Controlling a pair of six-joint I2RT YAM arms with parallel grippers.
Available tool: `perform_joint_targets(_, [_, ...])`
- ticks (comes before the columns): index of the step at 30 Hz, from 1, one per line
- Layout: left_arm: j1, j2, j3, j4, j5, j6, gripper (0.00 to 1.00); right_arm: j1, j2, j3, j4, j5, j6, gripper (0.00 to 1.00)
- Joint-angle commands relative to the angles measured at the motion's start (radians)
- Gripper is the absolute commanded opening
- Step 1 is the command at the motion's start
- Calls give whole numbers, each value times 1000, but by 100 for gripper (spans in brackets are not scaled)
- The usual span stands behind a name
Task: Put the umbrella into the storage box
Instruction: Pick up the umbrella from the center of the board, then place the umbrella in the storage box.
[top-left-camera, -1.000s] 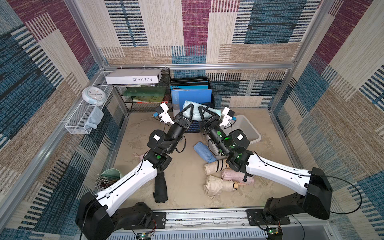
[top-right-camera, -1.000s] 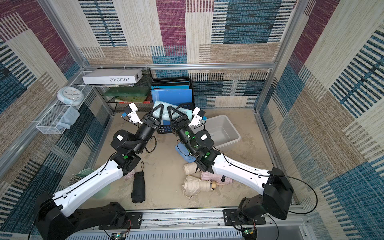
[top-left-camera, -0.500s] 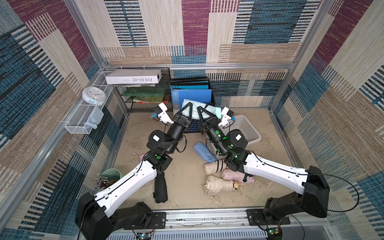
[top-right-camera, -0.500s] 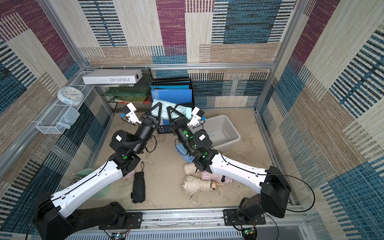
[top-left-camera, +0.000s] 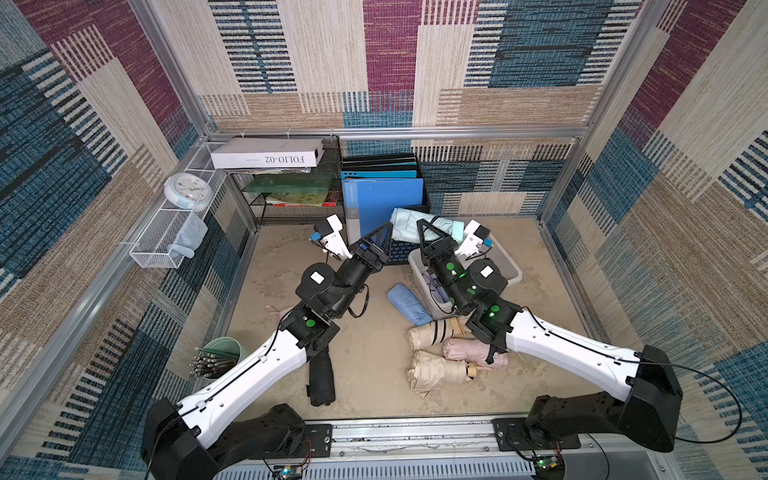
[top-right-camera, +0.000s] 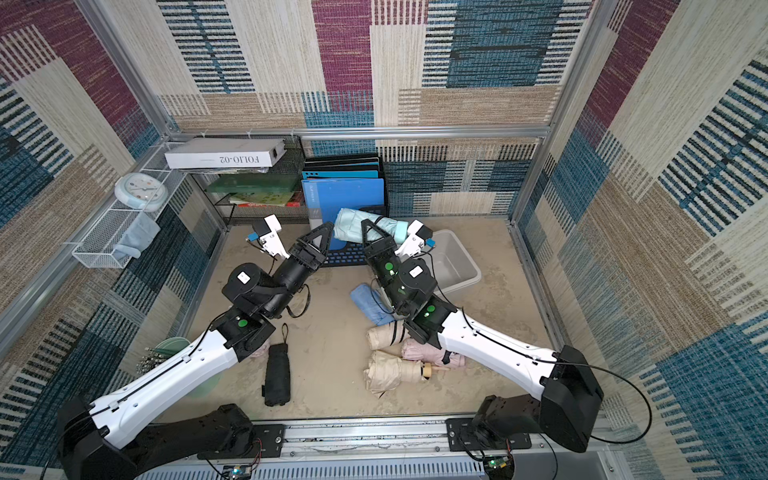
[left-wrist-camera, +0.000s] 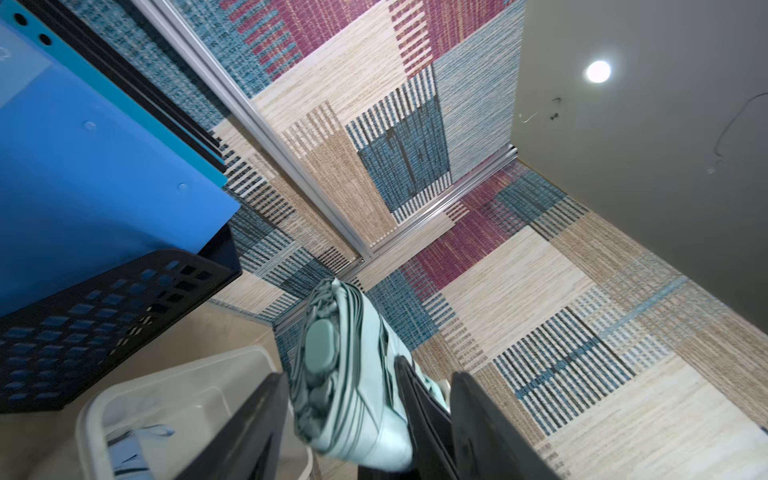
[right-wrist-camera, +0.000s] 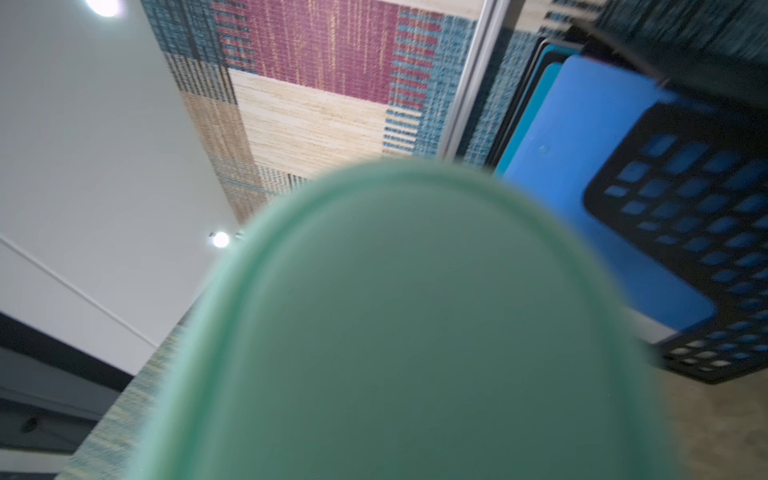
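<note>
Right gripper (top-left-camera: 432, 233) is now pinched shut on the mint umbrella (top-right-camera: 348, 226). A second ago its fingers were apart. Left gripper (top-left-camera: 379, 240) held the umbrella tight back then. Now its fingers stand apart, just clear of the umbrella's end. The umbrella hangs up in the air by the black file holder (top-left-camera: 401, 252), near the grey storage box (top-left-camera: 509, 266), not in it.

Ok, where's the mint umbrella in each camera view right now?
In a top view: mint umbrella at centre, just in front of the blue folder.
In a top view: mint umbrella likewise at centre.
Left wrist: mint umbrella bottom centre.
Right wrist: mint umbrella blurred, filling the lower middle.
Shared landmark: the blue folder, in all four.
</note>
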Motion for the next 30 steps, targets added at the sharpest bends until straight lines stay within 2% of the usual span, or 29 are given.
perform_joint_targets(1, [-1, -29, -22, -249, -113, -33, 65, -39, -54, 3, -240, 28, -217, 12])
perform_joint_targets(5, [-1, -24, -63, -392, -137, -123, 64, -130, -102, 42, -502, -30, -425, 10])
perform_joint_targets(8, [-2, 30, -52, -439, -88, -154, 63, -208, -89, 118, -703, -106, -613, 9])
perform_joint_targets(15, [-7, 239, 80, -480, 51, -112, 61, -357, 89, 382, -1086, -279, -1028, 10])
perform_joint_targets(18, [-7, 322, 128, -476, 107, -99, 61, -405, 200, 497, -1218, -362, -1132, 10])
perform_joint_targets(23, [-9, 446, 224, -505, 176, -63, 61, -441, 370, 661, -1381, -346, -1283, 11])
perform_joint_targets(30, [-8, 572, 318, -521, 231, -23, 57, -486, 475, 700, -1468, -337, -1366, 10])
